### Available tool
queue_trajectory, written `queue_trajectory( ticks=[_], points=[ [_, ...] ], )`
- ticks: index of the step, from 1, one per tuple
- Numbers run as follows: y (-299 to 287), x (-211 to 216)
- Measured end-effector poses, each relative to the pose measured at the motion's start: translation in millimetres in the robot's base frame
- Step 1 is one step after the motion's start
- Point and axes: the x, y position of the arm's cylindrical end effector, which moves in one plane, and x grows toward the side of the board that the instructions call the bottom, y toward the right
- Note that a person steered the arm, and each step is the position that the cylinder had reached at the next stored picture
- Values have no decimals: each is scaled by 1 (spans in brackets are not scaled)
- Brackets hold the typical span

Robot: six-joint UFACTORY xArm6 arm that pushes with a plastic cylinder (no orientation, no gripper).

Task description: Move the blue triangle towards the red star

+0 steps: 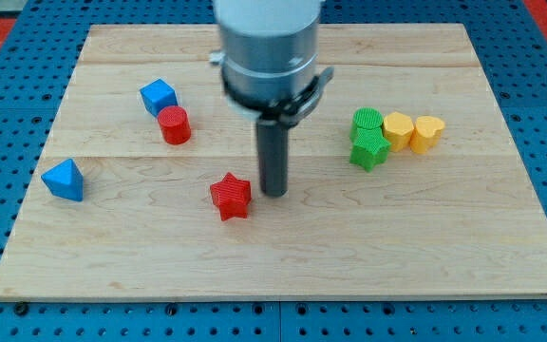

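The blue triangle (64, 180) lies near the board's left edge. The red star (230, 197) lies near the board's middle, well to the right of the triangle. My tip (274, 193) rests on the board just right of the red star, a small gap apart from it. The tip is far to the right of the blue triangle, with the star between them.
A blue cube (159, 97) and a red cylinder (174, 125) sit together at upper left. Two green blocks (368, 139) and two yellow blocks (412, 131) cluster at right. The wooden board (283, 256) lies on a blue perforated table.
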Motion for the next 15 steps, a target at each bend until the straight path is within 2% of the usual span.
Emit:
queue_trajectory(
  ticks=[1, 2, 4, 5, 6, 7, 8, 9, 10, 11, 12, 13, 14, 15],
  points=[
    [-42, -19],
    [-76, -1],
    [-19, 49],
    [-63, 35],
    [-165, 73],
    [-263, 66],
    [-267, 23],
    [-237, 3],
    [-267, -10],
    [-247, -27],
    [-160, -24],
    [-90, 3],
    [-94, 3],
    [-99, -20]
  ],
)
